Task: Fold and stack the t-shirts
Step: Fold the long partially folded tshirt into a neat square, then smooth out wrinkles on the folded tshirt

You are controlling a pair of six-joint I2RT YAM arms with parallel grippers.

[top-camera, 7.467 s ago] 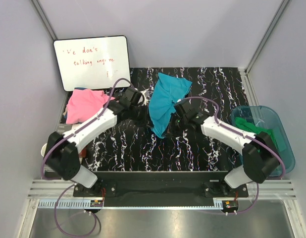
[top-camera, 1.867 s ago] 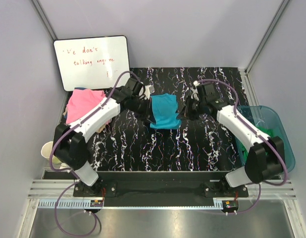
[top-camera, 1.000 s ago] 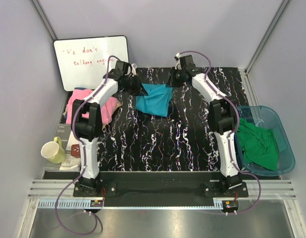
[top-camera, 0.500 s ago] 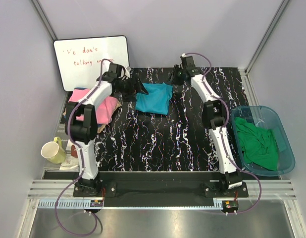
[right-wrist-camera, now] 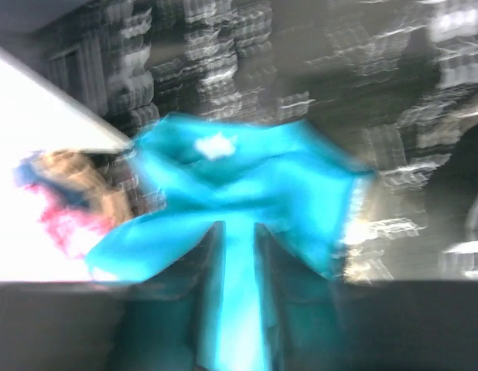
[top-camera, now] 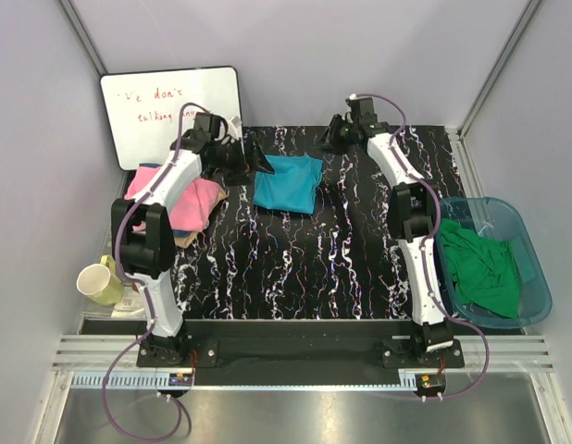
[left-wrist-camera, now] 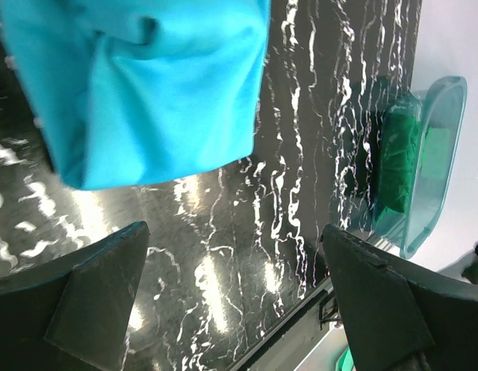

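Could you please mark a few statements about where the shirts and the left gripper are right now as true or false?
1. The teal shirt lies folded on the table. True.
2. The left gripper is shut on the teal shirt. False: its jaws stand wide apart with nothing between them.
3. The green cloth is inside the blue tub. True.
4. The pink shirt lies on top of the teal shirt. False: it lies apart from it, at the table's left edge.
5. The mug stands in the blue tub. False: it stands off the table's left side, far from the tub.
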